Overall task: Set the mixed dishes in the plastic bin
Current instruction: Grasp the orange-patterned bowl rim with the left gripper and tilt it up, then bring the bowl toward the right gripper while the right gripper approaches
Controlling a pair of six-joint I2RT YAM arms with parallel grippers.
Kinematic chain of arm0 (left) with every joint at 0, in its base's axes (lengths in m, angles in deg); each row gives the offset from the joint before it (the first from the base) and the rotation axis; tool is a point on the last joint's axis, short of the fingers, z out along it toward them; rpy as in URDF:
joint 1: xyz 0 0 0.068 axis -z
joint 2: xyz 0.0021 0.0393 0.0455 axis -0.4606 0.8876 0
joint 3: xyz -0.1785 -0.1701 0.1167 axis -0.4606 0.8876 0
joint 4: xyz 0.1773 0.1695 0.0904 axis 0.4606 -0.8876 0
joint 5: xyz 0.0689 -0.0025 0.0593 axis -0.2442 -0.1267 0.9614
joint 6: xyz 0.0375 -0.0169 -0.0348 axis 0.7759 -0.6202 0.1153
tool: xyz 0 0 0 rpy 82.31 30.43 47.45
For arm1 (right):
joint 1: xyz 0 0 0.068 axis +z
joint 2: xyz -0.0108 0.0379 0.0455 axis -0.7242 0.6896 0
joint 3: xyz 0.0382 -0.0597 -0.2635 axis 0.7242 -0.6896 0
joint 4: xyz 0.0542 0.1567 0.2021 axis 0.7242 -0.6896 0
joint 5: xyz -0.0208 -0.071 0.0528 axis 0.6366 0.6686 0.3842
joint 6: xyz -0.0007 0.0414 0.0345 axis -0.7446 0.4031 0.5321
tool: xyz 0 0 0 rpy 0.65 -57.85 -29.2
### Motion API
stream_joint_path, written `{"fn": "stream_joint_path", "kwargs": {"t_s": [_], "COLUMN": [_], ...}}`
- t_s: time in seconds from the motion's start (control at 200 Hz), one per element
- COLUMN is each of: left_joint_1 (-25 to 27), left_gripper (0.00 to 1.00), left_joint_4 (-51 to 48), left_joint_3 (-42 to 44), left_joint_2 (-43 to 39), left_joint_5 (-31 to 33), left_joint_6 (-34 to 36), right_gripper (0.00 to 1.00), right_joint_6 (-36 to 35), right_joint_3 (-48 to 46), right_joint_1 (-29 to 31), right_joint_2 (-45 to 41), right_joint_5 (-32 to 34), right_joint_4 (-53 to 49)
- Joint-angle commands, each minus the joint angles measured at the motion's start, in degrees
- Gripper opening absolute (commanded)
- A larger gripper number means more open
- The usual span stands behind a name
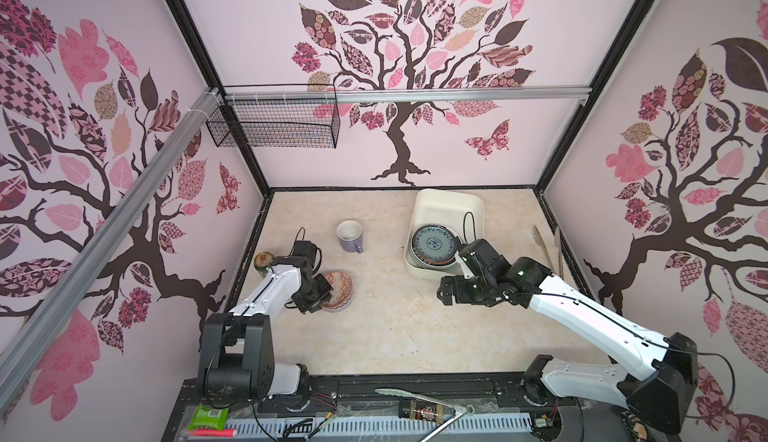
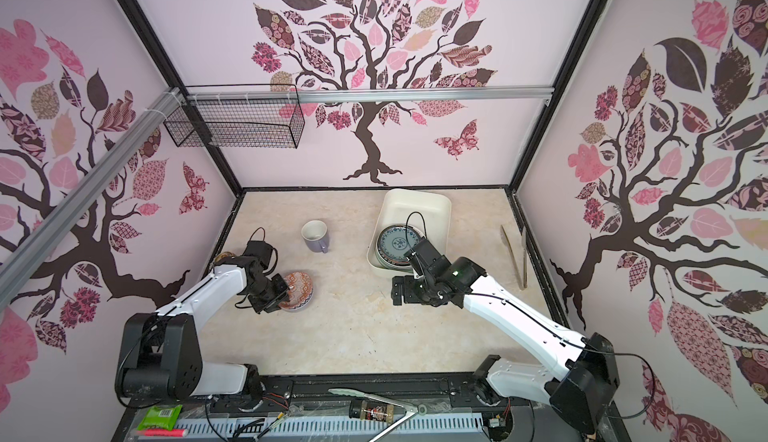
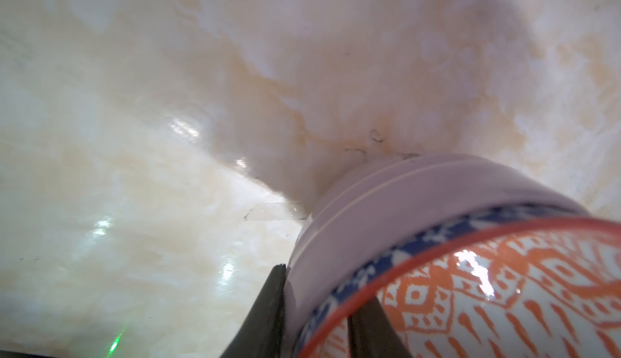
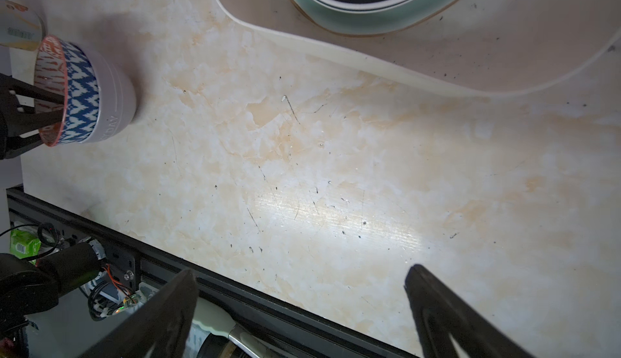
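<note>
Tabletop (image 1: 374,336): cream marbled laminate, glossy and finely scratched, is filling the floor of a booth. The walls are carrying pale pink paper printed with dark-trunked trees, patterned leaves and butterflies. An aluminium rail (image 1: 415,96) is running across the back wall, and a black wire basket (image 1: 274,122) is hanging from it at the back-left corner. The plastic bin (image 1: 449,199) is sitting at the back right of the tabletop. It is holding a stack of plates at its near end, with the mint-green flowered plate (image 1: 434,244) lying on top. The lavender mug (image 1: 350,236) is standing upright left of the bin, well apart from it. The red-patterned bowl (image 1: 340,290) is sitting tilted near the left edge, close to a green drink can (image 1: 264,262). The left fingers (image 3: 265,316) are pinching the bowl's wall, one inside the rim and one outside. The right fingers (image 4: 168,312) are standing spread wide over bare tabletop just in front of the bin. Two long wooden utensils (image 1: 544,249) are lying along the right edge. Tongs (image 1: 415,398) are lying on the front ledge.
</note>
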Motion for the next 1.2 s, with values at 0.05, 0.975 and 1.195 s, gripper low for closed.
{"fn": "stream_joint_path", "kwargs": {"t_s": [0.05, 0.975, 1.195], "left_joint_1": [4.42, 25.04, 25.11], "left_gripper": [0.23, 0.17, 0.20], "left_joint_4": [0.99, 4.66, 3.96], "left_joint_3": [-3.20, -13.28, -13.65], "left_joint_2": [4.66, 10.77, 10.21], "left_joint_5": [0.68, -6.22, -7.14], "left_joint_6": [0.88, 2.69, 4.69], "right_gripper": [1.00, 0.59, 0.50], "right_joint_6": [1.62, 1.52, 2.30], "right_joint_3": [-0.38, 15.40, 18.85], "right_joint_1": [-0.13, 4.63, 6.95], "right_joint_2": [-1.70, 29.03, 33.71], "right_joint_5": [0.77, -7.34, -7.01], "right_joint_4": [-1.63, 9.95, 10.00]}}
